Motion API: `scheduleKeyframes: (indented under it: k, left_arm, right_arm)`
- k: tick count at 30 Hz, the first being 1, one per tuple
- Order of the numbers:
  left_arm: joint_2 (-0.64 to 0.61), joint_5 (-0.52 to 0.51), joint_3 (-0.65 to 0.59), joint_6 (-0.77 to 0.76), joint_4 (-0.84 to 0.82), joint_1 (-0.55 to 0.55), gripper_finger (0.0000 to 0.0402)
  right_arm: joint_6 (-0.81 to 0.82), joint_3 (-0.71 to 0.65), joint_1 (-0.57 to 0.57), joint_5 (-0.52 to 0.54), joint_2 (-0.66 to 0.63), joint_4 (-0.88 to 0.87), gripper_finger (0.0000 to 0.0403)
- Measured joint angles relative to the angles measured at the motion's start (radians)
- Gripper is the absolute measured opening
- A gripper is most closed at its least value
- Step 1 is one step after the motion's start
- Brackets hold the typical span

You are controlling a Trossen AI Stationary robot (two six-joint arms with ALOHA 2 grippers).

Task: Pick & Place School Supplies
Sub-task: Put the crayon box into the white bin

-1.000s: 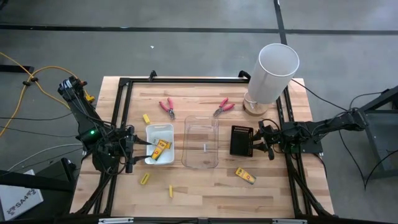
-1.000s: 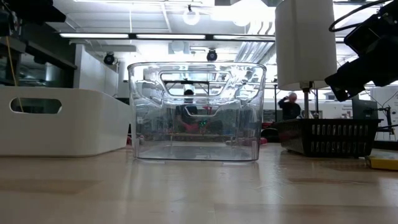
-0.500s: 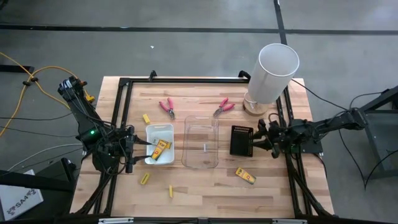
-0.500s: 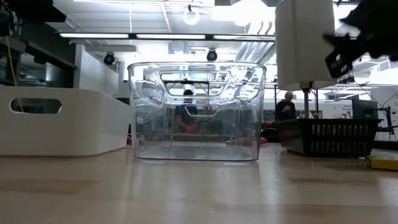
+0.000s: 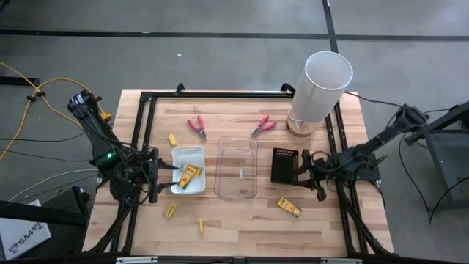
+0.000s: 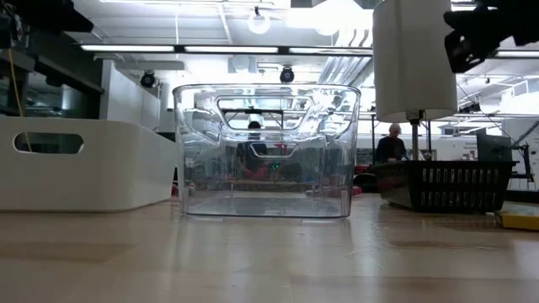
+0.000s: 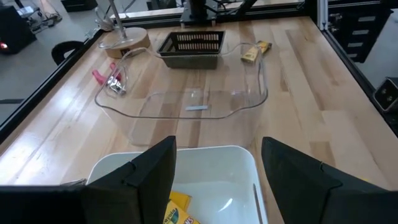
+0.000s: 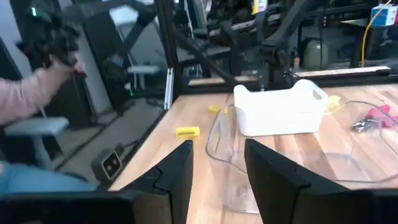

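From the high view, the right tool (image 5: pixel 306 175) hangs empty just beside the flat black box (image 5: pixel 283 165), at its 4 o'clock, with a yellow box (image 5: pixel 289 207) lying loose on the surface (image 5: pixel 242 227) at 6 o'clock of it, so I judge the sound move is to settle squarely over one piece before closing. The left wrist view shows the left tool (image 7: pixel 217 168) with fingers well apart above the white tray (image 7: pixel 239 163), where a yellow box (image 7: pixel 176 207) lies. In the right wrist view the right tool's fingers (image 8: pixel 177 174) stand moderately apart, gripping nothing.

bare wood between clear tray (image 5: pixel 237 167) and black basket (image 5: pixel 283 165); tall white cylinder (image 5: pixel 321 86) blocks the far corner.
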Motion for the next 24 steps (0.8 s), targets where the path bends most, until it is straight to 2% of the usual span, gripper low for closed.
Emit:
scheduleKeyframes:
  k: [4, 9, 14, 19, 24]
  left_arm:
    - [0.000, 0.000, 0.000, 0.000, 0.018, 0.023, 0.0230]
    - [0.000, 0.012, 0.000, 0.000, 0.055, 0.048, 0.0230]
    - [0.000, 0.032, 0.000, 0.000, 0.058, 0.058, 0.0230]
    - [0.000, 0.033, 0.000, 0.000, 0.058, 0.058, 0.0230]
    - [0.000, 0.034, 0.000, 0.000, 0.058, 0.058, 0.0230]
  right_arm:
    - [-0.005, 0.065, 0.067, 0.061, 0.136, -0.019, 0.0136]
    - [0.069, 0.143, 0.150, 0.144, 0.290, -0.060, 0.0137]
    - [0.173, 0.272, 0.244, 0.248, 0.419, -0.226, 0.0137]
    - [0.395, 0.403, 0.318, 0.338, 0.521, -0.461, 0.0136]
    - [0.712, 0.467, 0.345, 0.313, 0.614, -0.683, 0.0136]
